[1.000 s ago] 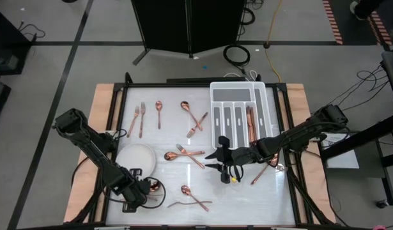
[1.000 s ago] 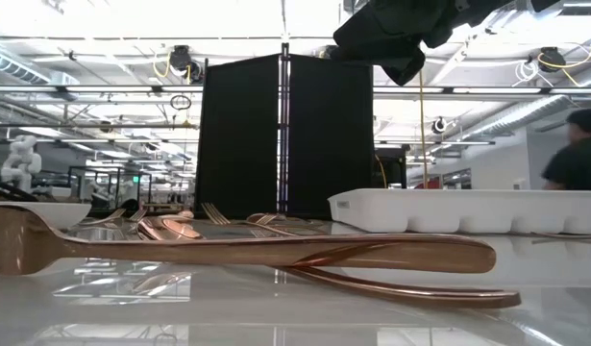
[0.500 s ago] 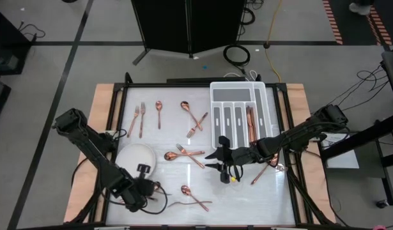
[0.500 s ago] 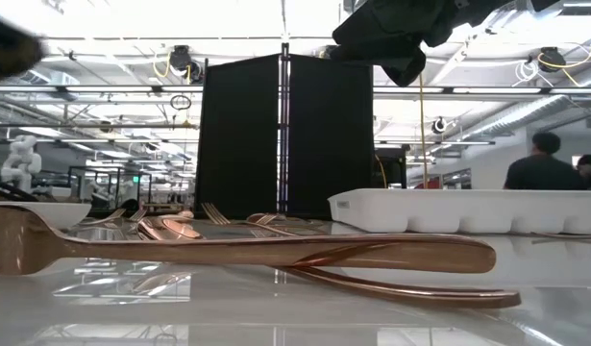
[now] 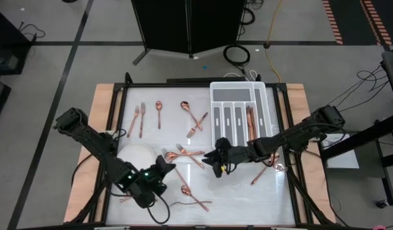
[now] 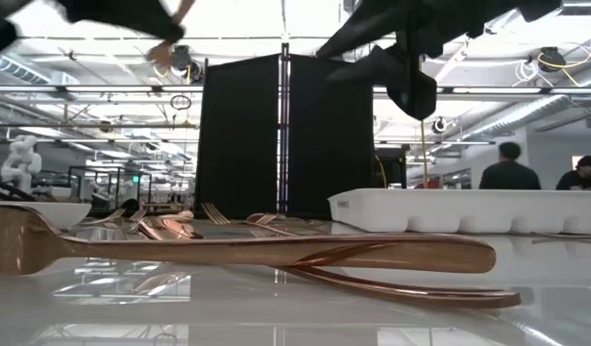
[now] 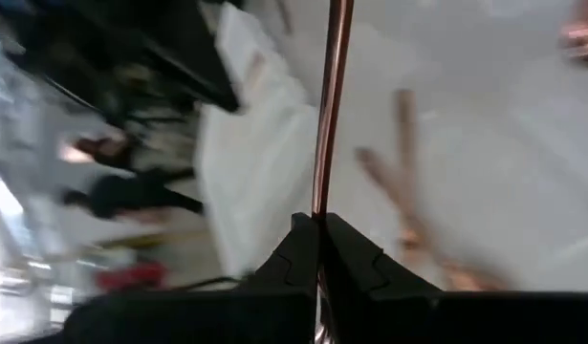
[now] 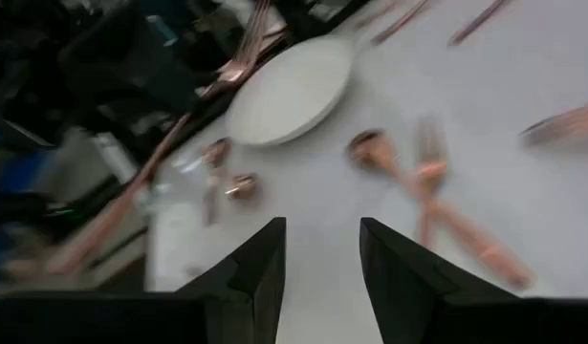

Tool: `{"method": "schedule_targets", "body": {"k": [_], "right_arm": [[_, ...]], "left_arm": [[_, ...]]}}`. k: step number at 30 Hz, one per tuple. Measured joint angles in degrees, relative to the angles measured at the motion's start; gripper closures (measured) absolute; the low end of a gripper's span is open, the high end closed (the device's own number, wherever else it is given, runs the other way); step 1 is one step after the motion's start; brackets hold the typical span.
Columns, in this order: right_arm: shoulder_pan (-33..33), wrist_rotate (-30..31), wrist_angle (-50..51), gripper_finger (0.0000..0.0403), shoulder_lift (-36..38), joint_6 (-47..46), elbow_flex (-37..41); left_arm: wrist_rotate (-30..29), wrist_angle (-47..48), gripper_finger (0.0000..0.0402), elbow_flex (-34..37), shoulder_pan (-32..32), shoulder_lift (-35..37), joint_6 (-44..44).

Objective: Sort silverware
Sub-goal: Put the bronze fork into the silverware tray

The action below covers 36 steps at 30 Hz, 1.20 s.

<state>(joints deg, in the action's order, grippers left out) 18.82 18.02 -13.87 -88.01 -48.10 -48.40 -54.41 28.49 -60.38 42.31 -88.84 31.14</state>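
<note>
Silverware was scattered over the white table (image 5: 247, 198), high view, left to right: a pair of forks (image 5: 137, 119) upper left, a spoon (image 5: 158, 112) just beside them, a spoon (image 5: 186, 108) lying next to a fork (image 5: 196, 124) above centre, a crossed spoon and fork (image 5: 185, 153) at mid-frame, a spoon (image 5: 193, 195) with a thin piece under it at lower centre, and two pieces (image 5: 265, 170) at right below the tray. More copper pieces (image 5: 250, 121) sat in a right-hand slot of the white tray (image 5: 215, 102), upper right of the table. Left gripper (image 5: 163, 167) was at lower left-centre, over the right edge of the white plate (image 5: 133, 153); wrist view showed its fingers (image 7: 295, 250) pinched together on a thin copper handle (image 7: 330, 105) running straight out from the tips, which end of the utensil was held I couldn't tell. The same piece showed as a long copper rod (image 8: 131, 196) slanting across the left of the right wrist view, beside the plate. Right gripper (image 5: 216, 160) hung at mid-frame just below the tray's lower left corner, right of the crossed spoon and fork; its fingers (image 8: 260, 268) stood apart with nothing between them, table showing through the gap. Low view: a fork and another piece (image 6: 276, 252) lay across the foreground, tray wall at right, two people (image 6: 511, 168) in the far room at right.
</note>
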Motion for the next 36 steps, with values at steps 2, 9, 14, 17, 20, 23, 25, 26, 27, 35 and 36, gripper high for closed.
{"method": "schedule_targets", "body": {"k": [2, 9, 14, 17, 20, 23, 25, 26, 27, 35, 36], "right_arm": [[-0.84, -3.78, -2.03, 0.0277, 0.0, -1.34, 0.02], [-2.12, -3.39, -10.44, 0.0277, 0.0, -1.96, 0.02], [-2.76, -4.7, -10.93, 0.0277, 0.03, -1.66, -0.02], [-2.74, -4.9, -11.23, 0.0277, 0.0, -0.74, 0.0], [-2.61, -5.86, -11.22, 0.0277, 0.0, -0.52, 0.0], [-2.42, -6.71, -11.22, 0.0277, 0.0, -0.49, 0.0], [-2.24, -6.71, -11.23, 0.0277, 0.0, 0.1, 0.0], [-2.24, -6.78, -11.4, 0.0277, 0.0, 0.49, 0.0], [-2.22, -7.02, -11.81, 0.0277, 0.0, 0.69, 0.0], [-1.45, -7.68, -14.62, 0.0277, 0.0, 1.01, 0.0], [-1.27, -7.72, -14.58, 0.0277, 0.0, 1.01, 0.0]], "left_arm": [[-1.97, -5.46, 0.0394, 0.0, -0.97, -0.18, 8.68], [-6.52, -22.16, 0.0395, -0.04, -4.09, -3.34, 35.99], [-6.7, -27.58, 0.0398, -0.04, -5.43, -5.56, 45.72], [-6.85, -29.01, 0.0398, -0.03, -6.07, -6.33, 47.43], [-6.82, -30.61, 0.0399, -0.02, -6.41, -6.45, 47.62], [-6.67, -32.2, 0.0399, -0.02, -6.72, -6.45, 47.82], [-6.49, -33.96, 0.0399, -0.02, -6.83, -6.45, 48.35], [-6.28, -34.47, 0.0399, -0.02, -6.91, -6.45, 49.21], [-5.92, -34.66, 0.0399, -0.02, -7.0, -6.45, 50.37], [-5.63, -37.44, 0.04, 0.0, -8.86, -6.45, 53.71], [-5.6, -37.59, 0.04, 0.0, -8.99, -6.45, 53.69]]}}
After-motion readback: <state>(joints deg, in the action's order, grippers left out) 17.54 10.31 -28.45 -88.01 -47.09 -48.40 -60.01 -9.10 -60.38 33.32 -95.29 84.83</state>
